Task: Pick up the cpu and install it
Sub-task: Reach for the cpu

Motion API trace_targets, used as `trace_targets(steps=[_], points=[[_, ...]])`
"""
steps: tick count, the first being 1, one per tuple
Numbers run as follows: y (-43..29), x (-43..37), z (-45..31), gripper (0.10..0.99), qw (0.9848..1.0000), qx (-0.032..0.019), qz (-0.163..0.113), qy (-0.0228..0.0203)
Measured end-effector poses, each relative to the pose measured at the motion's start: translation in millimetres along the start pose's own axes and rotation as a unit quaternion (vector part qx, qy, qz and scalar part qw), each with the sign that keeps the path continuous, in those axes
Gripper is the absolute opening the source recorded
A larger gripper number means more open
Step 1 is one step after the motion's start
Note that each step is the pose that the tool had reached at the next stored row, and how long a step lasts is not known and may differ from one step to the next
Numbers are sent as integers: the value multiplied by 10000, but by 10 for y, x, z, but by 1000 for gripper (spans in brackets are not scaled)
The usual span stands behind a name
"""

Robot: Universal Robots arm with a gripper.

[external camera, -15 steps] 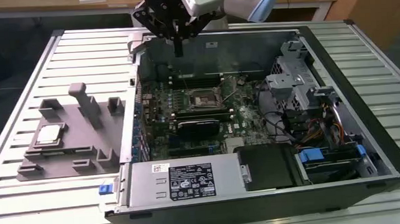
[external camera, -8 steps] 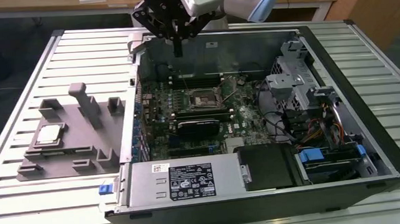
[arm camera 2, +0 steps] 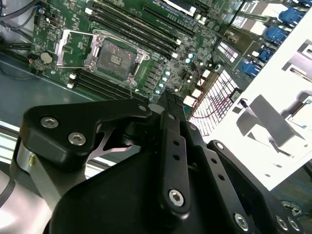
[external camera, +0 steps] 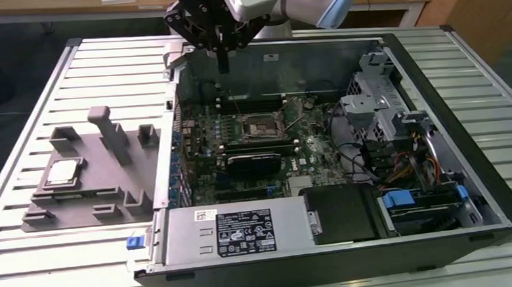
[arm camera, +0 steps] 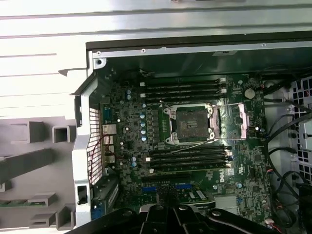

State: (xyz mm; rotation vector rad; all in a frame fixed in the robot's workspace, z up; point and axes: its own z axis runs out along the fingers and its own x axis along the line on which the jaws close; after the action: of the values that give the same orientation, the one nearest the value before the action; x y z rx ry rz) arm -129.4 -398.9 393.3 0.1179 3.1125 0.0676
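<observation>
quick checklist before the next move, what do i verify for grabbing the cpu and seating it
1. cpu lying flat on the grey fixture: ok.
2. Socket empty, its cover plate swung open: ok.
3. claw carrying nothing: ok.
4. claw open for a grasp: not ok, shut.
5. claw above the cpu: not ok, it hangs over the open case, apart from the fixture.
6. cpu corner marking matched to the socket: cannot tell.

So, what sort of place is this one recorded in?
Probably a robotics lab or assembly test bench: an open computer case lies on a slatted metal table, a grey fixture beside it holds the cpu, and wooden desks stand behind.
</observation>
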Motion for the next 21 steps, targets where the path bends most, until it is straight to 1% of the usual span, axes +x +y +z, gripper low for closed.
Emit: trace_targets(steps=[21], points=[[-14,187,-5,106,10000,0,0,0]])
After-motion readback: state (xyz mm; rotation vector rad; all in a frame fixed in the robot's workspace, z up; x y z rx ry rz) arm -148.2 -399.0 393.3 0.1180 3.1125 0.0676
